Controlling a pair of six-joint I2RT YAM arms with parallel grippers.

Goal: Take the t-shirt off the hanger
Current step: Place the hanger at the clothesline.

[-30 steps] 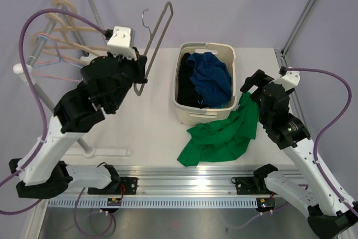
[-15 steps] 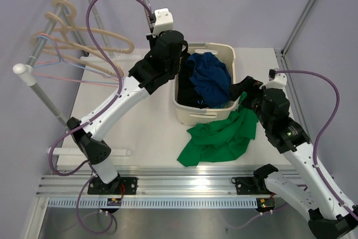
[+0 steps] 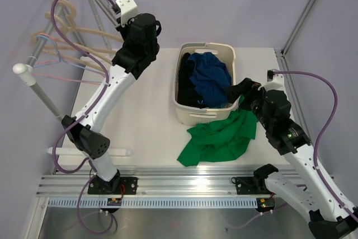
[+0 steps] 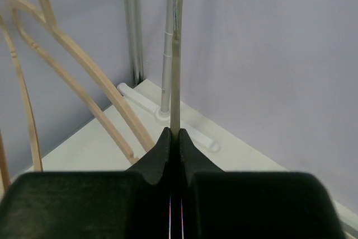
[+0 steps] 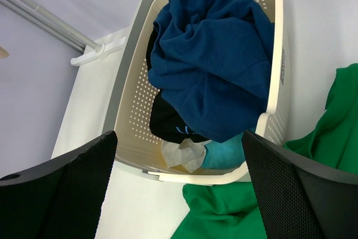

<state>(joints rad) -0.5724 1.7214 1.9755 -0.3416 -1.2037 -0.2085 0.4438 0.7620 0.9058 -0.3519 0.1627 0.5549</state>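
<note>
1. Green t-shirt (image 3: 218, 138) lies crumpled on the table (image 3: 145, 121), touching the near side of the laundry basket (image 3: 193, 117) and free of any hanger, so the removal itself looks done.
2. Your left gripper (image 4: 174, 138) is clamped tight on the thin metal hanger (image 4: 175, 82), raised near the clothes rack (image 3: 33, 76) at the back left.
3. Treat this step as stowing it: keep that grip firm, bring it squarely to the rail, and steer clear of the wooden hangers (image 4: 84, 76) just beside.
4. Your right gripper (image 5: 179, 155) hangs wide open above the basket, holding nothing; keep it off the cloth.
</note>
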